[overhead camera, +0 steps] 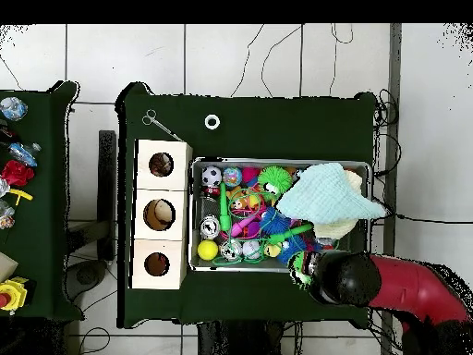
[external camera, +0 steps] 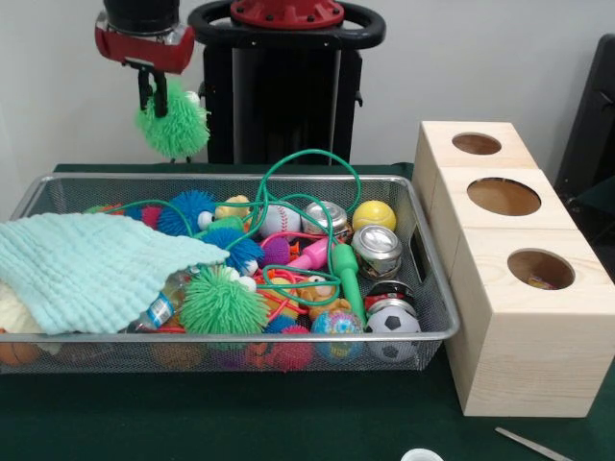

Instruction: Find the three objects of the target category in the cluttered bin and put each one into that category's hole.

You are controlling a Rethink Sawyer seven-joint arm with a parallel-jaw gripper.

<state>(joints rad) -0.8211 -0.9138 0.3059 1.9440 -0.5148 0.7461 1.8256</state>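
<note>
My gripper hangs high above the bin's far left corner, shut on a green spiky puffer ball that dangles below its fingers. In the overhead view the gripper and the held green ball sit at the bin's near edge. The wire mesh bin holds another green puffer ball, a blue puffer ball, a second blue one, small sports balls, metal tins and a green cord. The wooden box with three round holes stands to the right of the bin.
A pale teal cloth covers the bin's left part. Scissors and a white ring lie on the green table in front of the box. A side table with assorted toys stands at the left in the overhead view.
</note>
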